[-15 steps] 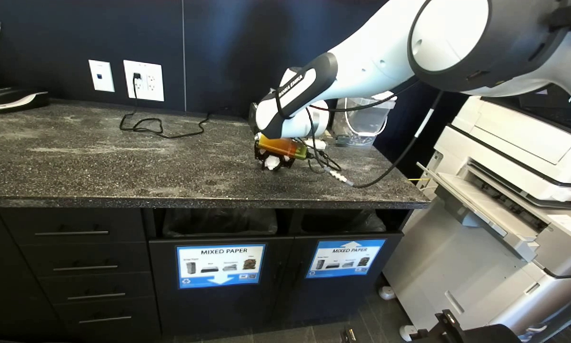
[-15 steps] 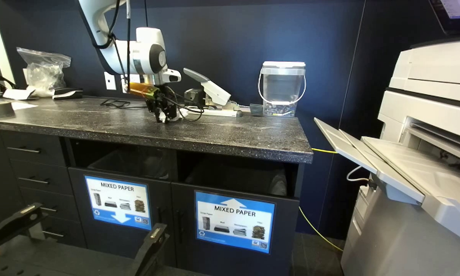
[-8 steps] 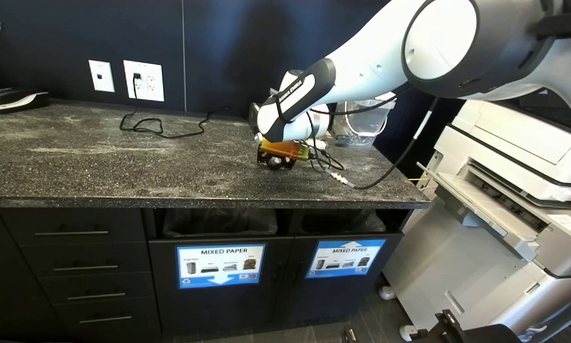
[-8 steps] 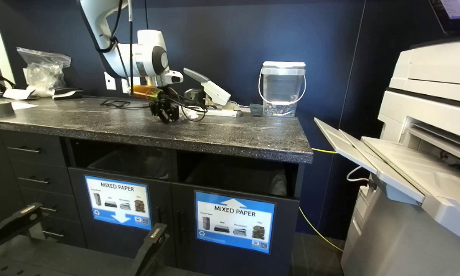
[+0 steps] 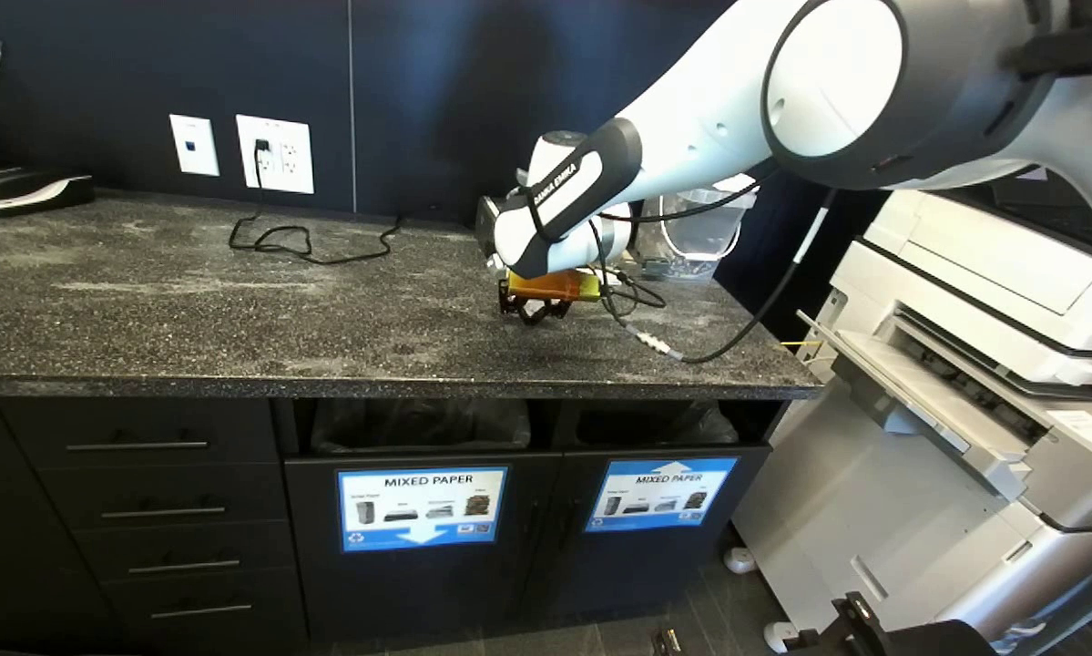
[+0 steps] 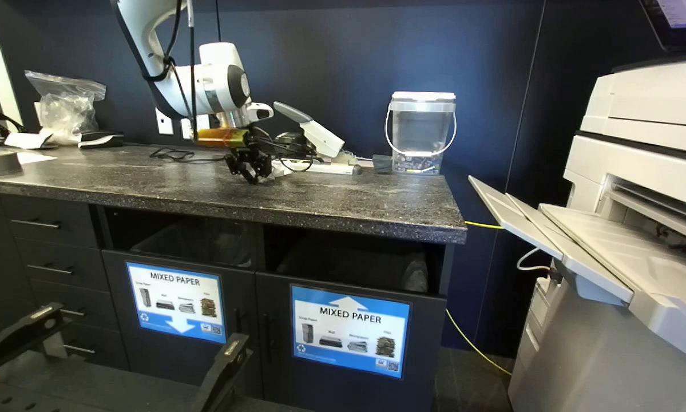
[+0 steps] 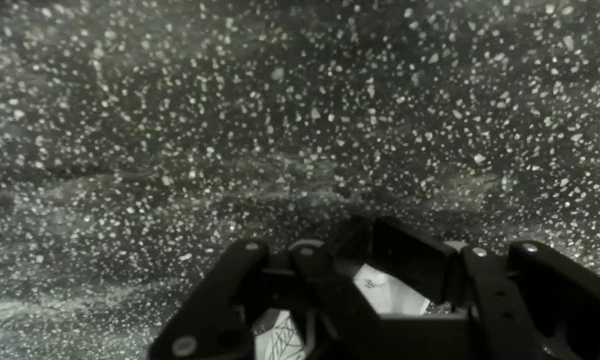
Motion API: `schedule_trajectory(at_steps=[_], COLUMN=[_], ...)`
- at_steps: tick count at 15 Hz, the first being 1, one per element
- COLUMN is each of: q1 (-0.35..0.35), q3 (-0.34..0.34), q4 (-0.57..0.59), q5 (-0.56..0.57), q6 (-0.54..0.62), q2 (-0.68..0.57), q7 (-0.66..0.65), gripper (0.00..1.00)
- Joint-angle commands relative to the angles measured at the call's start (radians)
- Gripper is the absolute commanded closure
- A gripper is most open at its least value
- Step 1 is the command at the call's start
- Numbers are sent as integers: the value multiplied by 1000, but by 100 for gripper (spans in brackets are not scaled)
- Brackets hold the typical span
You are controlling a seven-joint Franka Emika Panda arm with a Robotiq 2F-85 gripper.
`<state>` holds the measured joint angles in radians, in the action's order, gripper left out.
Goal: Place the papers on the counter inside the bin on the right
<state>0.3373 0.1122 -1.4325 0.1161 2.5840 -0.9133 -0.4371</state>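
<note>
Drawn almost tip to tip at the pincer (image 7: 373, 225), with no paper plainly caught; impossible to rule out a thin edge between the tips; see white papers (image 7: 392, 295) just beside, through the linkage in the wrist view, apparently on the desk (image 6: 348, 197), marked in part with crossing lines, too hidden for counting; most likely at the pick-up step, so lift slightly first and look for white between the tips; failing that, spread wide, shift over the papers, come down low and pinch at any raised crease rather than a flat edge; mind the cable (image 5: 653, 342) and the stapler-like device (image 6: 322, 138) near by; once holding, carry out past the front edge of the desk, sink to slot height and reach well inside the bin (image 6: 351, 260) on the right before letting go, to avoid losing a light scrap.

Read ANKA EMIKA on the arm (image 5: 691, 128) in an exterior view, with the opening letters hard to make out; read MIXED PAPER on the right label (image 6: 349, 332), above small pictures and under an up arrow, and MIXED PAPER again on the left label (image 6: 175, 301), with a down arrow; choose by side, then, not by wording; leave the captions as too tiny to trust.
</note>
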Motion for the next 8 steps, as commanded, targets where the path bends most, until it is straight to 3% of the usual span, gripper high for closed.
schedule_trajectory(at_steps=[1,8], q1=[-39,-185], q3=[-30,-178], q4=[-22,27], q5=[21,-34], q6=[-35,-95], q2=[64,93], q7=[144,444], gripper=[54,2])
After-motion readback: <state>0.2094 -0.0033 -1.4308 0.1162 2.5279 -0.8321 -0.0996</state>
